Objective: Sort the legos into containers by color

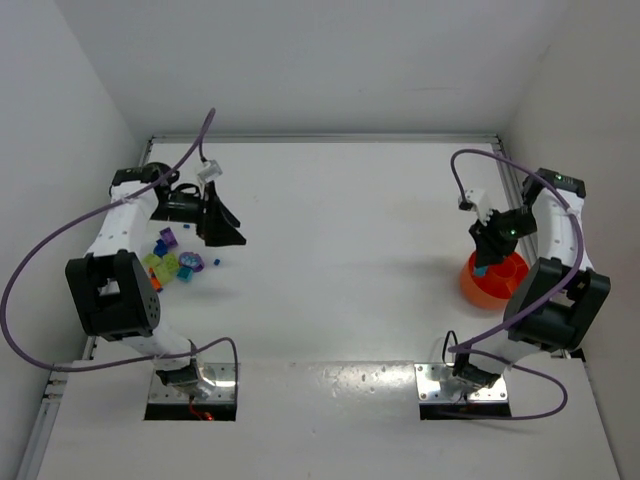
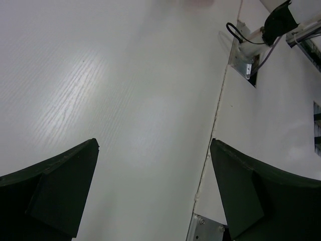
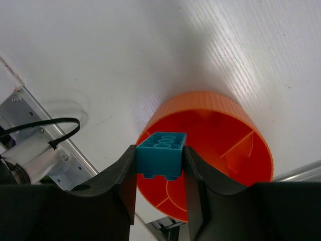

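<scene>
The right claw [image 3: 160, 163] is clamped on a teal brick [image 3: 161, 150], one finger against each long side, hollow underside facing the wrist camera. Directly under the claw is the orange bowl [image 3: 200, 108]. The brick hangs over the bowl's rim on the claw's side, above the dividers [image 3: 235, 145]. Which compartment lies beneath it I cannot tell. The bowl stands on the white surface [image 1: 330, 220], close to the right arm's base.

The left claw [image 2: 154, 145] has its fingers spread wide apart, with only bare surface between them. Behind this claw, toward its arm's base, the other legos [image 1: 172, 264] lie bunched on the surface: purple, yellow-green, blue and orange. They are well apart from the bowl.
</scene>
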Controlling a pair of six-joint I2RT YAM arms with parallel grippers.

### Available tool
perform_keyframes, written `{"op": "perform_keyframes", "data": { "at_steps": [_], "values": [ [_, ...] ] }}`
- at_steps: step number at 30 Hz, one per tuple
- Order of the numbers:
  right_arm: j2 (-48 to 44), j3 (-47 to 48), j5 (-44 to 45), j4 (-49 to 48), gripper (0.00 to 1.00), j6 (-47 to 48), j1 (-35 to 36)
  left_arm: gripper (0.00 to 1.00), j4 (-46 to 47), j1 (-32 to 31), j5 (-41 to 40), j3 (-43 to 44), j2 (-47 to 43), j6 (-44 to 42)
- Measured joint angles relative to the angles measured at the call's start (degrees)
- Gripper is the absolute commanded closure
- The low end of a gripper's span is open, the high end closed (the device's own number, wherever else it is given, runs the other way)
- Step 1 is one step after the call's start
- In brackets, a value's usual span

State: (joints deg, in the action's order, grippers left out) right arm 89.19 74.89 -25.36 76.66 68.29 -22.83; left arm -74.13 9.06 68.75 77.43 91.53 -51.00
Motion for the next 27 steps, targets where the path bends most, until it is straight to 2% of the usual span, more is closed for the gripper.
{"op": "perform_keyframes", "data": {
  "at_steps": [13,18,27],
  "values": [
    [0.2,-4.8,-0.3,-1.1,0.96,1.3,-0.2,0.0,7.7,4.7,-0.4,-4.5,-8.3,5.7],
    [0.2,-4.8,-0.9,-1.6,0.97,1.3,-0.4,0.0,9.2,4.9,-0.5,-4.7,-9.2,6.8],
    [0.0,-5.0,-1.3,-2.3,0.93,1.3,-0.7,0.0,10.5,5.2,-0.6,-4.7,-9.3,7.8]
  ]
}}
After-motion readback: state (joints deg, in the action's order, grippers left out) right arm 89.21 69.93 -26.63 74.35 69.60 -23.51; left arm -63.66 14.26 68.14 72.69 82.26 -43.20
